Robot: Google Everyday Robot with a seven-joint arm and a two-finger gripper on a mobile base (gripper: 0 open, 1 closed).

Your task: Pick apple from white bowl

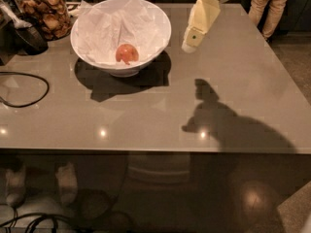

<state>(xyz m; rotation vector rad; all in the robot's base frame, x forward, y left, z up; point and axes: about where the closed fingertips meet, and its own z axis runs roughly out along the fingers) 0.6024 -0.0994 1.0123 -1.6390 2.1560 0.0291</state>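
The apple is small, round and reddish-orange. It lies inside the white bowl, on crumpled white paper, near the bowl's middle. The bowl stands on the grey table at the back left. My gripper hangs above the table just right of the bowl, pointing down and to the left, well above the bowl's rim. It holds nothing and is clear of the bowl and the apple.
A glass jar of brown snacks stands at the back left, next to a dark object. A black cable loops at the table's left edge. A person's legs stand beyond the far right corner.
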